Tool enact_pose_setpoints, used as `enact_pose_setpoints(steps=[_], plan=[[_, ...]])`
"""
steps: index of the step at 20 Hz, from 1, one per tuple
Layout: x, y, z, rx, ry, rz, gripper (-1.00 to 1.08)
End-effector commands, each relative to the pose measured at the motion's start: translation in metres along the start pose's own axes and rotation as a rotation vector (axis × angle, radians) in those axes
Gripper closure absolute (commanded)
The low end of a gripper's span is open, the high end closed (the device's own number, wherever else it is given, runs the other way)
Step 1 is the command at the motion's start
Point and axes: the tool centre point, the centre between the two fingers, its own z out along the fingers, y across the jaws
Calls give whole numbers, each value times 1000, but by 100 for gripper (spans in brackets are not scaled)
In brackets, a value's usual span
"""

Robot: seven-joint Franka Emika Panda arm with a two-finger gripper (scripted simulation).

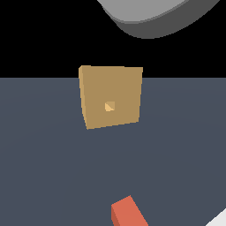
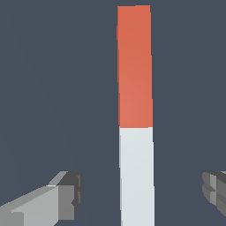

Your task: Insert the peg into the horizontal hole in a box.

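The tan box [image 1: 112, 97] stands on the dark grey floor in the exterior view, its face turned to the camera with the small hole [image 1: 110, 106] at its middle. The peg's orange-red end [image 1: 128, 213] lies on the floor near the bottom edge, apart from the box. In the wrist view the peg [image 2: 136, 114] lies lengthwise, orange-red half away, white half nearer. My gripper [image 2: 143, 194] is open, with one fingertip [image 2: 70, 194] on each side of the white half, not touching it.
A grey rounded part of the arm [image 1: 154, 17] hangs at the top of the exterior view. A pale corner [image 1: 218, 219] shows at the bottom right. The dark floor [image 1: 44, 167] spreads around the box and peg.
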Motion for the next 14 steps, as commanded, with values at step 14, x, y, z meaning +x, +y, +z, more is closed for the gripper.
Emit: enact_pose_setpoints(steps=[14], plan=[[-17,3,5,-1,1,-21,-92]])
